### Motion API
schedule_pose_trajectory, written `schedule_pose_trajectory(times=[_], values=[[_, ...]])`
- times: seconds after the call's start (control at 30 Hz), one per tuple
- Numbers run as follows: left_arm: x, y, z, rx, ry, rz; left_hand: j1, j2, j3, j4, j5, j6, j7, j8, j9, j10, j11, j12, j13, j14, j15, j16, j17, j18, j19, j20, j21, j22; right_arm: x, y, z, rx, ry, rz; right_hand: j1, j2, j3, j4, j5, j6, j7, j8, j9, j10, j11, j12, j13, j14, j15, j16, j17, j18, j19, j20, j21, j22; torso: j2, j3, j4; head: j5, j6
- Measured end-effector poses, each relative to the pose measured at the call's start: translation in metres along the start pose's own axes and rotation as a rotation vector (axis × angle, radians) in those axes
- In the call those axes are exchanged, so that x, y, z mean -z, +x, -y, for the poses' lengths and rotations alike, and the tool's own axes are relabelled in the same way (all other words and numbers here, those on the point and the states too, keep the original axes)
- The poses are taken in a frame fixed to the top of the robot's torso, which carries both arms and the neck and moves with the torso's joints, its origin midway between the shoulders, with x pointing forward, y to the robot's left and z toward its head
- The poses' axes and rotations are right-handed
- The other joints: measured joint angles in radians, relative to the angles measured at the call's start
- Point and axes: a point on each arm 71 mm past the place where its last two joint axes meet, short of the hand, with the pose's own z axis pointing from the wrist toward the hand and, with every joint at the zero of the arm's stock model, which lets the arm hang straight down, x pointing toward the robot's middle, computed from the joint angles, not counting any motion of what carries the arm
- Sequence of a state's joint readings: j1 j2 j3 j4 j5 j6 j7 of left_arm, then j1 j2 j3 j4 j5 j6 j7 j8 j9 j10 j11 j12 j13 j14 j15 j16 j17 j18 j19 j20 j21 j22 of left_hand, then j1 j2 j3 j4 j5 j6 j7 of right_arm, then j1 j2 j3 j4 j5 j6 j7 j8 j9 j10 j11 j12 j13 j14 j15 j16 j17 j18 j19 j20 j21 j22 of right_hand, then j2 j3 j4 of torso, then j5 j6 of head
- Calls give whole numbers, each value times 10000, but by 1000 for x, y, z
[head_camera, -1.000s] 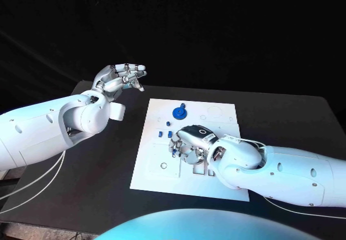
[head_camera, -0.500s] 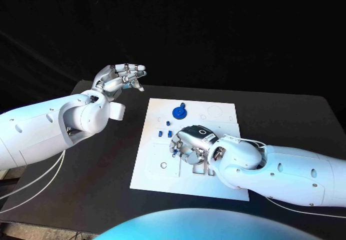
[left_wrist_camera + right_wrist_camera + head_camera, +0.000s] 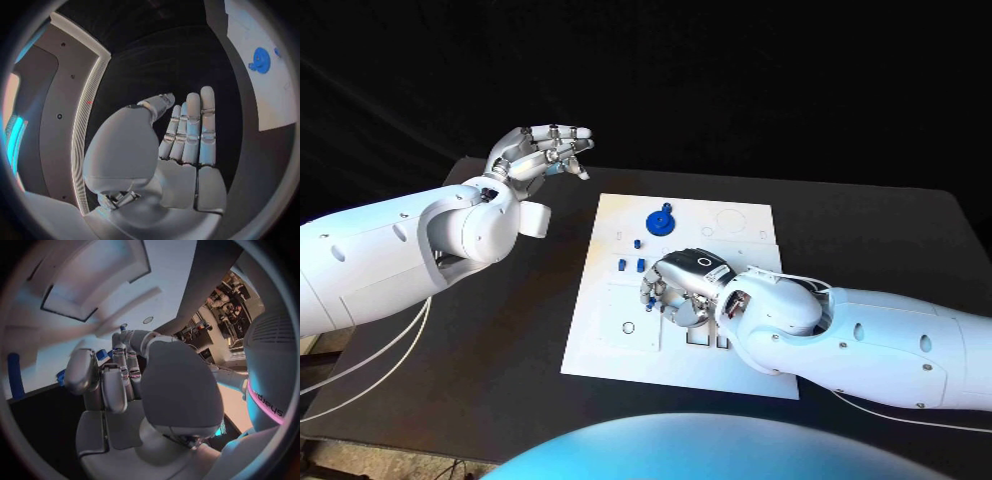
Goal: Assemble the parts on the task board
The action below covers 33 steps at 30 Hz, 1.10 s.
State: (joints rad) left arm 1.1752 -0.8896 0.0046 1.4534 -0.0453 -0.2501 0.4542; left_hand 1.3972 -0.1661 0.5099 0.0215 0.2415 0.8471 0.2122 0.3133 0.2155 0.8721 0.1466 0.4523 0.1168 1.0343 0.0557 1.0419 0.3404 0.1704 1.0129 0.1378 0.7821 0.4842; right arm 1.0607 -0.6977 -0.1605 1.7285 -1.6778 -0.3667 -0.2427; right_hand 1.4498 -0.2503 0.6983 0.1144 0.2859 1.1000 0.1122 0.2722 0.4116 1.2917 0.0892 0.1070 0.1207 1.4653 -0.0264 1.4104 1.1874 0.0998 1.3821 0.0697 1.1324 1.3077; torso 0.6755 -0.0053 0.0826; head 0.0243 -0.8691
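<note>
Blue parts [image 3: 620,266] stand in the board [image 3: 733,375] just beyond the right robot hand [image 3: 678,295], fingers curled down over it, grip undeterminable. Left robot hand [image 3: 545,150] hangs open, well apart.

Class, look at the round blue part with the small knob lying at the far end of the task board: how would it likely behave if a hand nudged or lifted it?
The round blue part lies flat on the task board, so it would probably slide, not roll. It looks like stiff, light plastic. Its small knob may offer a pinch point.
</note>
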Motion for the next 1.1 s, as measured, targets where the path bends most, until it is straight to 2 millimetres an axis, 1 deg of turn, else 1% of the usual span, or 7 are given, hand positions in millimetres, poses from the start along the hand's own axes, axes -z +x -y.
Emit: schedule_pose_trajectory(times=[0.33, 0.57, 0.67, 0.73, 0.77, 1.1], values=[[0, 0, 0, -2, -17, 4, 0, 0, -3, 3, 0, 0, 0, 0, -1, 0, 0, 0, 1, 0, 0, -1, 0, 0, 0, 0, 0, -1, -2, 0, -1, 34, 9, -66, 1, -1, -1, 0, -13, 0, 0, 22, -19, 1, -1, -11, 2, 14, 13, 0, -1, 0, 0, 0, 0, -1, -2, -3, -5, 1, -34], [0, -1, 0, -7, -21, 14, 0, 0, -3, 3, 0, 0, 0, 0, -1, 1, -1, 0, 1, 0, 0, -1, 1, -1, 0, 0, 0, -2, -4, 1, -3, 42, -38, -138, -1, 0, -1, 0, -21, 1, 1, 22, -12, 36, -36, -35, 7, 15, 14, 0, -2, 0, 0, 0, 0, -2, -4, -7, 1, -6, -36], [0, -1, 0, -8, -23, 16, 0, 0, -3, 4, 0, 0, 0, 0, -1, -36, -37, 45, 1, -36, 35, -2, 1, 0, 0, 0, 0, -2, -4, 1, -4, 43, -55, -160, -3, 2, -1, 0, -21, 1, 1, 21, -3, 37, -37, -36, 7, 15, 14, 0, -2, 0, 0, 0, 0, -2, -4, -12, 1, -8, -36], [0, -1, 0, -10, -26, 19, 0, 0, -4, 4, 0, 0, 0, 0, -2, -36, -37, 46, 1, -35, 35, -2, 1, 0, 0, 0, 0, -2, -5, 1, -4, 45, -62, -174, -6, 2, -1, 0, -21, 1, 1, 21, -1, 37, -37, -36, 7, 15, 15, 0, -2, 0, 0, 0, 0, -2, -5, -12, 1, -8, -36], [0, -1, 0, -11, -28, 21, 0, 0, -4, 4, 0, 0, 0, 0, -2, -36, -37, 46, 2, -36, 35, -2, 1, 0, 0, 0, 0, -2, -5, 1, -4, 46, -61, -179, -55, 2, -1, 0, -21, 0, 1, 20, -1, 72, -72, -36, 6, 15, 15, 0, -3, 0, 0, 0, 0, -2, -5, -12, 2, -3, -36], [0, -2, 0, -21, -41, 38, 0, 0, -4, 4, 0, 0, 0, 0, -2, -35, -37, 45, 2, -35, 35, -2, 1, 0, 0, 0, 0, -4, -5, 2, -5, 47, -37, -199, -106, -1, 41, -42, -22, 1, 1, 10, -1, 73, -73, -51, 13, 15, 15, 0, -18, 0, 0, 1, 0, -3, -5, -11, 1, 12, -37]])
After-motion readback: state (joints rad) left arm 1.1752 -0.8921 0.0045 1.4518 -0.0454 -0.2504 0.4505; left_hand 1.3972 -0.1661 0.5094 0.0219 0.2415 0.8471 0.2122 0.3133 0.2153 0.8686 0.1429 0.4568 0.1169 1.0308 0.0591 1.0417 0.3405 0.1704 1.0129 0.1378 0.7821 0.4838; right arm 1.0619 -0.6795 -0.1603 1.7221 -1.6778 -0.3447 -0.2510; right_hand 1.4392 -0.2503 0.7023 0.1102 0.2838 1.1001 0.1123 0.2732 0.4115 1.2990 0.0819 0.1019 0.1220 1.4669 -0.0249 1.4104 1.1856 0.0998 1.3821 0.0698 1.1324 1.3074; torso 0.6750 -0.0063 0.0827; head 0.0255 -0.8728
